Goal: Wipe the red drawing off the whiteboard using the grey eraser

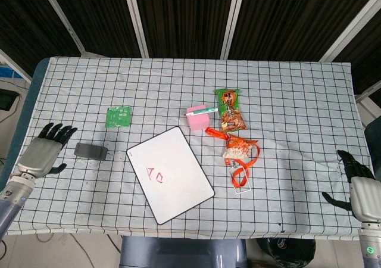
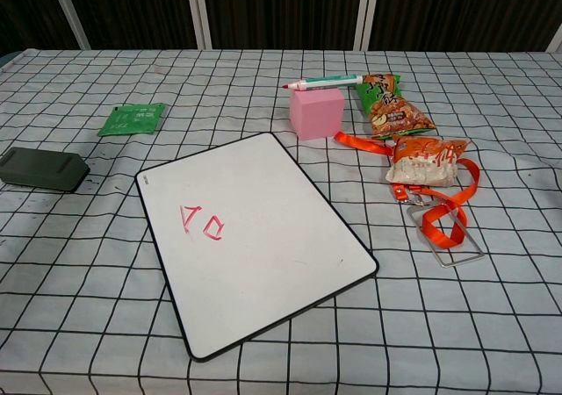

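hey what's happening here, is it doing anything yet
It's just getting started. The left hand is open, fingers spread, next to the grey eraser but not touching it. The right hand is open at the far right edge of the table, holding nothing. The red drawing is unwiped on the whiteboard. A marker lies on a pink block behind the board.

Nothing here reads clearly: the green snack bag [image 1: 228,108] carries large characters, too small to make out. The whiteboard [image 2: 250,237] shows only red shapes [image 2: 201,222].
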Controlling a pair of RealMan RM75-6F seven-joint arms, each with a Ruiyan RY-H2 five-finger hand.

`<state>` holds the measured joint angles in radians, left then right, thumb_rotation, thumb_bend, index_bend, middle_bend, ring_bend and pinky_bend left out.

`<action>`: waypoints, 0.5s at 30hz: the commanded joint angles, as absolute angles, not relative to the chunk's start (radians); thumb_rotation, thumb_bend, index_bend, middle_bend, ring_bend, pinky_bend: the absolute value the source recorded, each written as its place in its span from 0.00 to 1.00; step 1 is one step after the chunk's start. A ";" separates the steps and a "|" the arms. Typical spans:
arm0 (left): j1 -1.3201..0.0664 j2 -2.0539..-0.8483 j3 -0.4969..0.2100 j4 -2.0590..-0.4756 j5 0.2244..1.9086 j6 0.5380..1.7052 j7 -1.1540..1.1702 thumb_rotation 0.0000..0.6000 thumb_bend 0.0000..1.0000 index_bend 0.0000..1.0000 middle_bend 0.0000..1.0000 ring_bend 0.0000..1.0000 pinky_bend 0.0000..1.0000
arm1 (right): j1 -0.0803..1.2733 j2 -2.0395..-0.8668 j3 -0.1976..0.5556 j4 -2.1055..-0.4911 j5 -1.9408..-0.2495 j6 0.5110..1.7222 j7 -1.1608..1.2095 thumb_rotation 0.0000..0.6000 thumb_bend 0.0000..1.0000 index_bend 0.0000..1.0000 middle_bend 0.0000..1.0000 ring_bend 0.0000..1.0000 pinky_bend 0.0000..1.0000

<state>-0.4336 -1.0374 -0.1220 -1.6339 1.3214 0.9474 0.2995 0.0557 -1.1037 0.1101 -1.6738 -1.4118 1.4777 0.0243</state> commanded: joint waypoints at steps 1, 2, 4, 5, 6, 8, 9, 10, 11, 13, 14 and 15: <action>-0.472 -1.083 -0.120 -1.582 1.289 0.902 0.334 1.00 0.13 0.02 0.07 0.00 0.00 | 0.056 -1.104 0.110 -1.674 -1.411 1.477 0.024 1.00 0.20 0.05 0.12 0.20 0.21; -0.478 -1.092 -0.117 -1.574 1.284 0.893 0.338 1.00 0.13 0.03 0.08 0.00 0.00 | 0.056 -1.104 0.110 -1.674 -1.411 1.477 0.023 1.00 0.20 0.05 0.12 0.20 0.21; -0.488 -1.108 -0.114 -1.557 1.277 0.880 0.341 1.00 0.13 0.05 0.09 0.00 0.00 | 0.056 -1.104 0.110 -1.674 -1.410 1.477 0.023 1.00 0.20 0.05 0.12 0.20 0.21; -0.492 -1.117 -0.112 -1.549 1.276 0.878 0.342 1.00 0.13 0.06 0.10 0.00 0.00 | 0.056 -1.103 0.110 -1.675 -1.410 1.476 0.024 1.00 0.20 0.05 0.12 0.20 0.21; -0.497 -1.129 -0.111 -1.536 1.274 0.875 0.344 1.00 0.13 0.06 0.11 0.00 0.00 | 0.056 -1.103 0.110 -1.675 -1.409 1.476 0.024 1.00 0.20 0.05 0.12 0.20 0.21; -0.505 -1.144 -0.110 -1.520 1.270 0.871 0.347 1.00 0.13 0.06 0.13 0.00 0.00 | 0.056 -1.103 0.110 -1.675 -1.409 1.476 0.025 1.00 0.20 0.05 0.12 0.20 0.21; -0.509 -1.152 -0.109 -1.512 1.268 0.869 0.350 1.00 0.13 0.07 0.13 0.00 0.00 | 0.056 -1.103 0.110 -1.675 -1.409 1.475 0.025 1.00 0.20 0.05 0.12 0.20 0.21; -0.516 -1.163 -0.109 -1.500 1.264 0.866 0.355 1.00 0.13 0.07 0.14 0.00 0.00 | 0.056 -1.102 0.110 -1.676 -1.409 1.475 0.026 1.00 0.20 0.05 0.12 0.20 0.21; -0.520 -1.170 -0.109 -1.493 1.262 0.864 0.358 1.00 0.13 0.08 0.15 0.00 0.00 | 0.056 -1.102 0.110 -1.676 -1.408 1.474 0.026 1.00 0.20 0.05 0.12 0.20 0.21; -0.530 -1.185 -0.107 -1.479 1.262 0.859 0.361 1.00 0.13 0.09 0.16 0.00 0.00 | 0.056 -1.101 0.110 -1.676 -1.408 1.474 0.027 1.00 0.20 0.05 0.12 0.20 0.21; -0.532 -1.189 -0.107 -1.475 1.263 0.857 0.362 1.00 0.13 0.10 0.17 0.00 0.00 | 0.056 -1.101 0.111 -1.676 -1.408 1.474 0.027 1.00 0.20 0.05 0.12 0.20 0.21; -0.539 -1.199 -0.104 -1.464 1.264 0.849 0.365 1.00 0.13 0.11 0.17 0.00 0.00 | 0.056 -1.101 0.111 -1.676 -1.407 1.474 0.028 1.00 0.20 0.05 0.12 0.20 0.21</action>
